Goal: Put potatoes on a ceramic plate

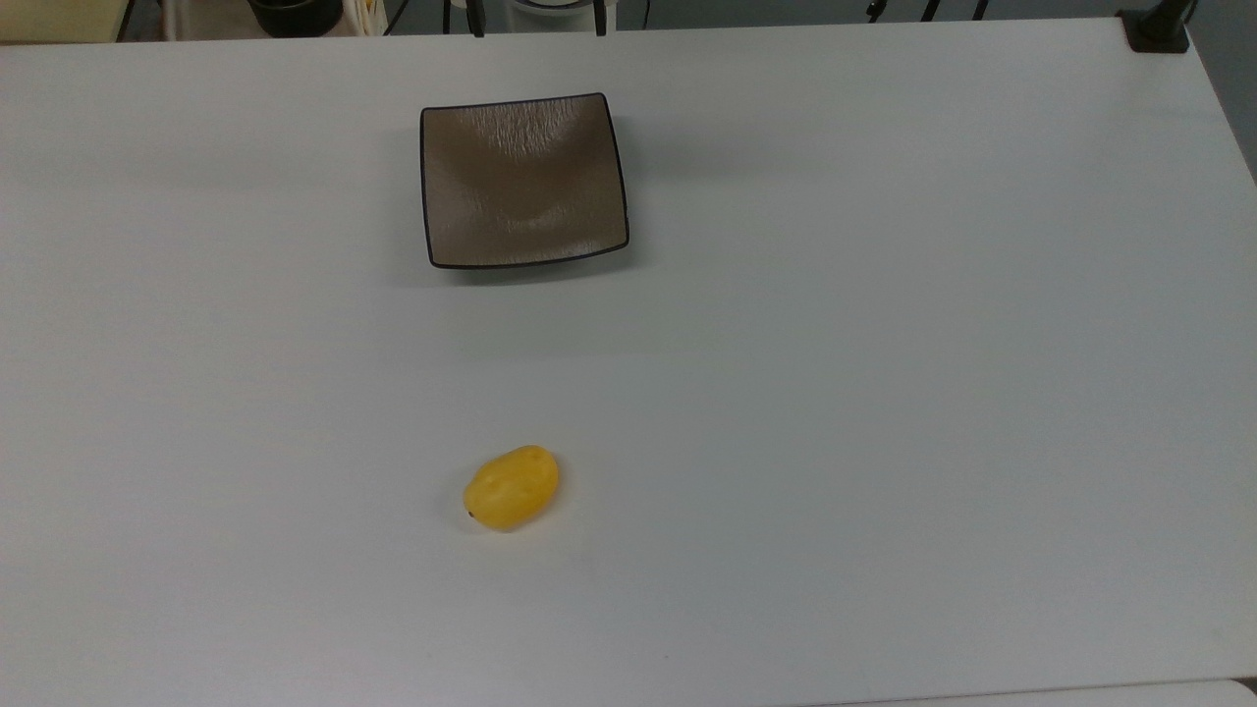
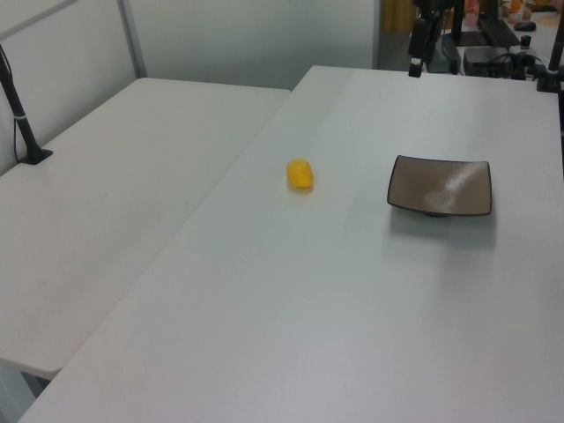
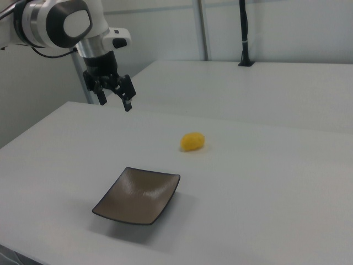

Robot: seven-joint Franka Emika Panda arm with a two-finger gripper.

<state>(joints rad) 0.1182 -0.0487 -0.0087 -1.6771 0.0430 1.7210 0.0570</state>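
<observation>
White table (image 1: 884, 393) between potato (image 1: 511, 487) and plate (image 1: 523, 181).

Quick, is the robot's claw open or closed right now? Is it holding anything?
Gripper: open, holding nothing, up in the air above the white table.

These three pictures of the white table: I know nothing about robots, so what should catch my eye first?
Most striking is the small, glossy bright yellow oval potato, lying alone on the bare white table. Apart from it, toward the top view's upper edge, sits an empty square brown-grey ceramic plate with a thin dark rim. In the right view, the white robot arm's black hand hangs open above the table at the upper left, holding nothing.
</observation>
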